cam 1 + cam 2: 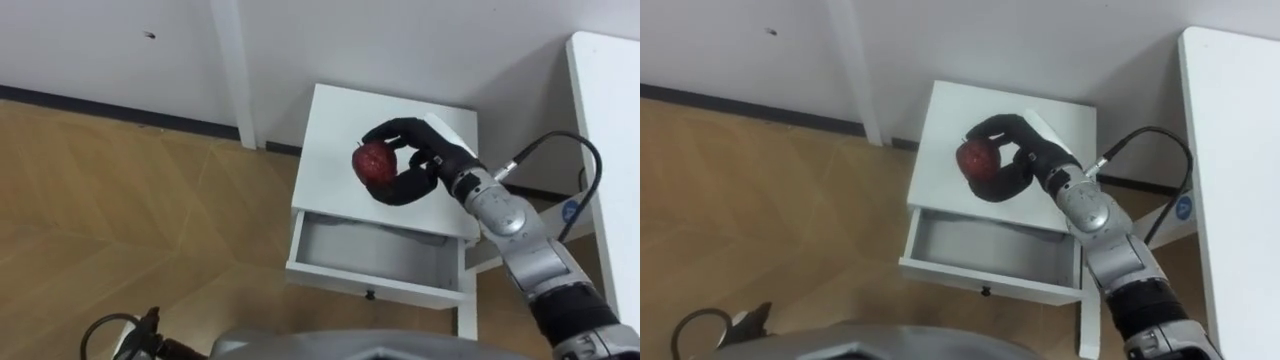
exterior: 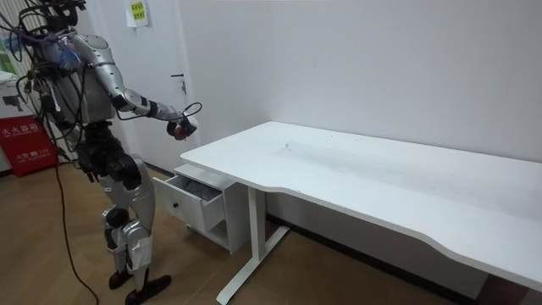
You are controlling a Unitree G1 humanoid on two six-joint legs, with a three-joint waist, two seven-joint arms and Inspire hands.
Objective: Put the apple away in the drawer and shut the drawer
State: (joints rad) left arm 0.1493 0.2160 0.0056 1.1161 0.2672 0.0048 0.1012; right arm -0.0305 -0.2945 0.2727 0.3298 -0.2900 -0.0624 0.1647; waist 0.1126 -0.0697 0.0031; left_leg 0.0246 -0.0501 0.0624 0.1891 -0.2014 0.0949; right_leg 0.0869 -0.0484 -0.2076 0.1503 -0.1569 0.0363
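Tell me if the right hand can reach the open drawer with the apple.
Probably yes: the right hand holds the apple over the cabinet top, just behind the drawer, which stands open and uncovered.

The right side of the apple (image 1: pixel 372 161) is covered by the curled fingers and thumb of the right hand (image 1: pixel 428 160). Part of the cabinet (image 1: pixel 335 140) top is hidden beneath that hand and its forearm. The back of the open drawer (image 1: pixel 372 280) is concealed under the cabinet top, and its right front corner is clear of the arm. The white table (image 1: pixel 606 120) is cut off by the right edge. The left hand (image 1: pixel 150 328) is cut off at the bottom edge and cannot be made out. In the room view the apple is too small for detail, and the cabinet is partly hidden behind the table.
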